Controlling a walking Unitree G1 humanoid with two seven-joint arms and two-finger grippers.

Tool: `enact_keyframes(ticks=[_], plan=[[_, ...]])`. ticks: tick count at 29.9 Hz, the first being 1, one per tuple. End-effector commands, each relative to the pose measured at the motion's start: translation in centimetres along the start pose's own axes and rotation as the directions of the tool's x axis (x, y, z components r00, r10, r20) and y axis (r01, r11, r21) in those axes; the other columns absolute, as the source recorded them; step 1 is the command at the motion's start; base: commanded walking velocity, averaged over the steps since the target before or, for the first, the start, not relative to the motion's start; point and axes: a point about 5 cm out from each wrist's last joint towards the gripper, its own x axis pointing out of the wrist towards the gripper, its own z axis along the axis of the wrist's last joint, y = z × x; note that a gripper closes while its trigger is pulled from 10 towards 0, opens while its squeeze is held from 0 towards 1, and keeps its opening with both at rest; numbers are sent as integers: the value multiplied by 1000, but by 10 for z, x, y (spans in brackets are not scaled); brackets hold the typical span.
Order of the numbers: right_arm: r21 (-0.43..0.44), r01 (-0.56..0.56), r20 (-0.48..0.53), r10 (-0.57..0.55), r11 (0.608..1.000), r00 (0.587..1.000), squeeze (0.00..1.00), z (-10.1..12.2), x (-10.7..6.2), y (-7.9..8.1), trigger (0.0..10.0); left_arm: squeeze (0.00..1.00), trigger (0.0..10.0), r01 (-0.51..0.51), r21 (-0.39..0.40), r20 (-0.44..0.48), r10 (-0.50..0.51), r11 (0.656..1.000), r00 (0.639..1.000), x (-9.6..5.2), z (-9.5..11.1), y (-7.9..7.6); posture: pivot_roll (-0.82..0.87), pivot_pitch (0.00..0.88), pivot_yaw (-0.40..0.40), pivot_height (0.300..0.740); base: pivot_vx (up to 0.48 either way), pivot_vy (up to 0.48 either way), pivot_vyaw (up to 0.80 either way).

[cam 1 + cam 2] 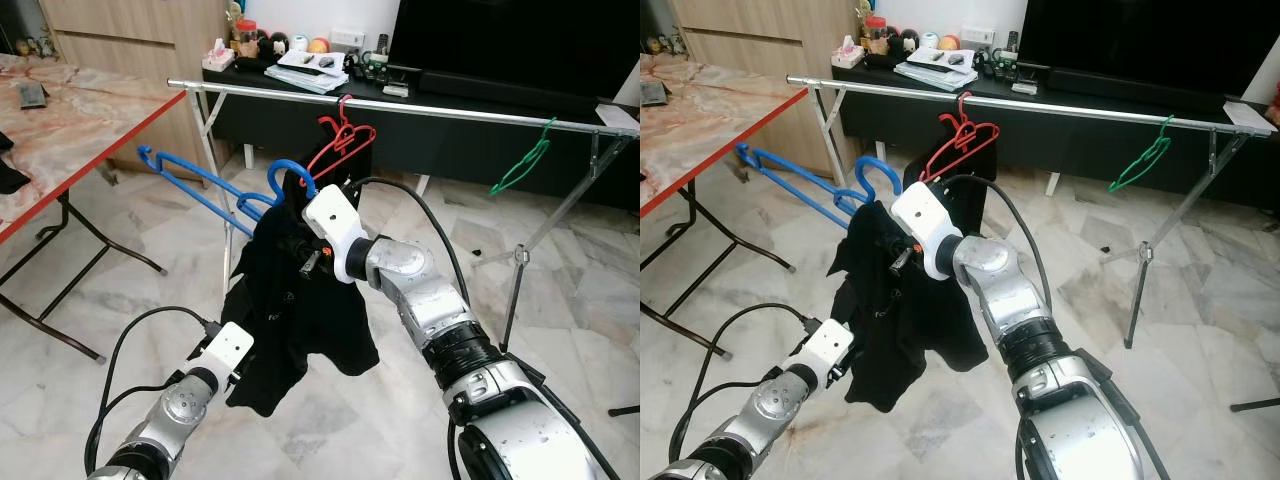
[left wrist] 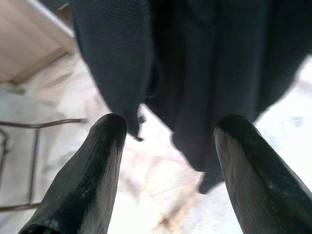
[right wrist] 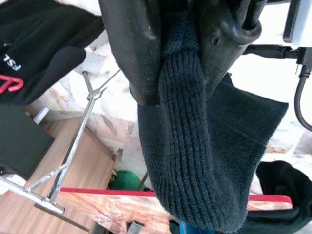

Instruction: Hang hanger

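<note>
We see one blue hanger (image 1: 288,176) carrying one black garment (image 1: 290,300), held up in the air in front of a long silver clothes rail (image 1: 420,105). The hanger's hook rises just above the garment's collar, below the rail and not touching it. The right gripper (image 3: 178,73) clamps the garment's ribbed collar at the hanger's neck; in the right wrist view its two black fingers (image 3: 131,53) press tightly on a fold of knit cloth. The garment hangs limp from that grip, its hem well above the marble floor (image 1: 330,430).

The left gripper (image 2: 168,131) sits lower, just beside the garment's bottom edge. Its two fingers (image 2: 92,165) are spread wide with nothing between them, the dark hem hanging just past their tips.

We count three hangers on the rail: two red hangers (image 1: 345,140) near the middle, just behind the blue hook, and one green hanger (image 1: 522,165) toward the rail's right end. Blue hanger arms jut out to the left of the garment.

One table (image 1: 90,130) with a red edge and a marbled top stands on the left. Behind the rail, a low black cabinet (image 1: 300,110) holds small clutter and one dark television screen (image 1: 510,40).
</note>
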Motion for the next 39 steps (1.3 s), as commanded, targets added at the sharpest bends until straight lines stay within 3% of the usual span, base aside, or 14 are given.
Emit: enact_keyframes(ticks=[1, 18, 22, 23, 24, 25, 26, 27, 28, 39], plan=[[-12, -7, 45, 8, 1000, 999, 0, 10, -1, 1, 0, 0, 10000, -21, 34, -11, 22, 999, 1000, 1, 0, 2, 80, 77, -78, 740, 0, 0, 0], [-42, -78, 89, 82, 996, 993, 0, 18, -3, 14, 0, 0, 10000, -145, -1, -34, 145, 989, 989, 3, 1, 9, 73, 70, -79, 740, 0, 0, 0], [-51, -92, 88, 96, 994, 991, 0, 18, -5, 16, 0, 0, 9804, -208, -26, -24, 207, 978, 978, 4, 4, 17, 72, 67, -79, 740, 0, 0, 0], [-52, -91, 86, 95, 995, 992, 0, 18, -6, 16, 0, 0, 8549, -214, -30, -24, 213, 976, 977, 4, 4, 17, 72, 67, -79, 740, 0, 0, 0], [-52, -91, 86, 95, 995, 992, 0, 18, -6, 16, 0, 0, 8549, -214, -30, -24, 213, 976, 977, 4, 4, 17, 72, 67, -79, 740, 0, 0, 0], [-51, -90, 84, 94, 995, 992, 0, 17, -6, 15, 0, 0, 4706, -225, -38, -23, 225, 974, 974, 4, 4, 19, 73, 66, -79, 740, 0, 0, 0], [-51, -90, 83, 94, 995, 992, 0, 17, -6, 15, 0, 0, 4706, -228, -41, -23, 228, 973, 973, 4, 4, 20, 73, 66, -79, 740, 0, 0, 0], [-51, -90, 83, 94, 995, 992, 0, 17, -7, 15, 0, 0, 1804, -232, -45, -23, 231, 972, 973, 4, 4, 20, 72, 66, -79, 740, 0, 0, 0], [-51, -90, 81, 94, 995, 992, 0, 17, -7, 15, 0, 0, 0, -235, -53, -21, 234, 971, 972, 3, 4, 21, 72, 66, -79, 740, 0, 0, 0], [-49, -86, 77, 90, 995, 993, 0, 15, -8, 15, 0, 0, 0, -208, -59, -27, 207, 976, 978, 3, 1, 19, 72, 66, -82, 740, 0, 0, 0]])
